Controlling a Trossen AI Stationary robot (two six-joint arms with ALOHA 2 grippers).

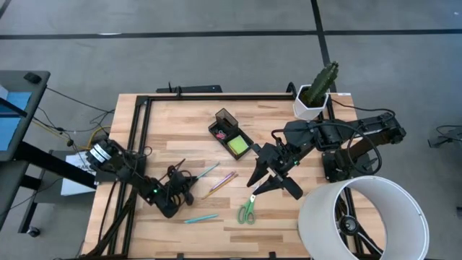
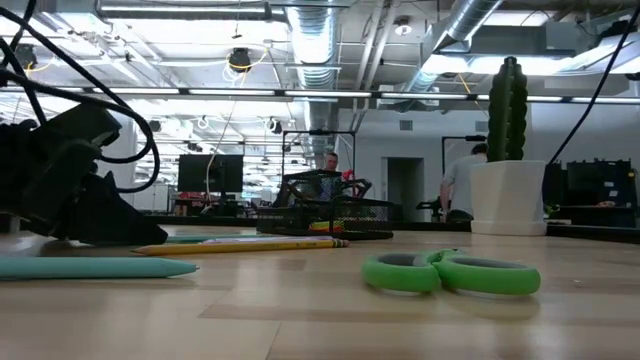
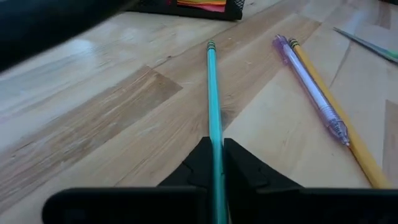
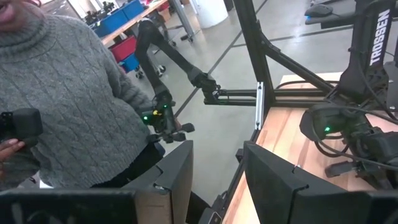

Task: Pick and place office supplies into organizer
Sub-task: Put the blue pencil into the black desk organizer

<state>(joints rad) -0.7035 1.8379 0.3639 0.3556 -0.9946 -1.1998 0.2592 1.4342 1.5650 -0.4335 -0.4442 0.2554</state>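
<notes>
My left gripper [image 1: 178,189] [image 3: 216,163] is low over the table's near left part, shut on a teal pencil [image 1: 206,172]. My right gripper [image 1: 272,180] [image 4: 217,180] hangs open above the table's middle, tipped level and facing the left side, over the green-handled scissors [image 1: 247,210] [image 2: 450,272]. A purple pen [image 3: 309,87] and a yellow pencil [image 3: 329,106] lie side by side [image 1: 220,184]. Another teal pen [image 1: 201,218] [image 2: 90,267] lies near the near edge. The black organizer [image 1: 229,132] [image 2: 330,214] holds a lime-green sticky pad [image 1: 237,146] and a pink-red block [image 1: 219,133]. My left gripper pinches the teal pencil between its two fingers [image 3: 249,171], at the shaft [image 3: 215,134] toward the end opposite its dark-banded one [image 3: 210,45]. The fingers come in low and almost level, lying along the pencil. The pencil points away toward the organizer, close to the wood.
A white plant pot with a cactus [image 1: 312,101] [image 2: 508,195] stands at the far right corner. A large white cylinder [image 1: 361,217] fills the near right. A person in a grey sweater [image 4: 68,93] stands beyond the table's near edge. Bare wood lies at the far left.
</notes>
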